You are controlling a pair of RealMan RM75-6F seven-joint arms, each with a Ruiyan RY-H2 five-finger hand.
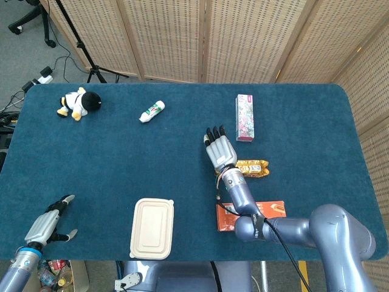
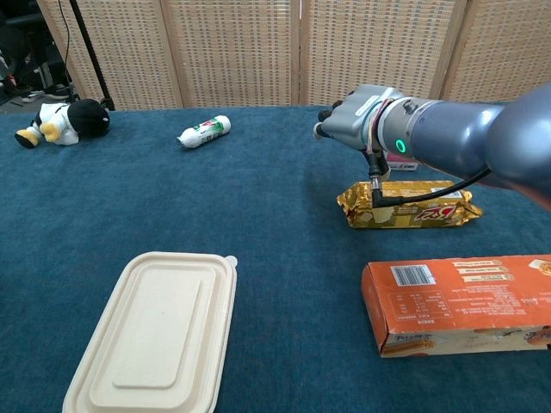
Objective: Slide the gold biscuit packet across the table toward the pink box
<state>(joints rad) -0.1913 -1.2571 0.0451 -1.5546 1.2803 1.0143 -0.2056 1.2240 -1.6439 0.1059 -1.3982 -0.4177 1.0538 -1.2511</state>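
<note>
The gold biscuit packet (image 1: 253, 168) (image 2: 410, 205) lies flat right of the table's middle. The pink box (image 1: 245, 117) stands beyond it toward the far edge; in the chest view only a sliver of the pink box (image 2: 401, 160) shows behind my forearm. My right hand (image 1: 220, 149) (image 2: 357, 114) hovers above the packet's left end with its fingers stretched out and holds nothing. My left hand (image 1: 46, 224) sits off the near left corner of the table, fingers apart and empty; the chest view does not show it.
An orange carton (image 1: 250, 216) (image 2: 461, 301) lies near the front edge, just before the packet. A white lidded container (image 1: 152, 227) (image 2: 155, 331) sits front centre. A penguin toy (image 1: 78, 103) (image 2: 60, 120) and a small white bottle (image 1: 152, 111) (image 2: 204, 132) lie at the far left.
</note>
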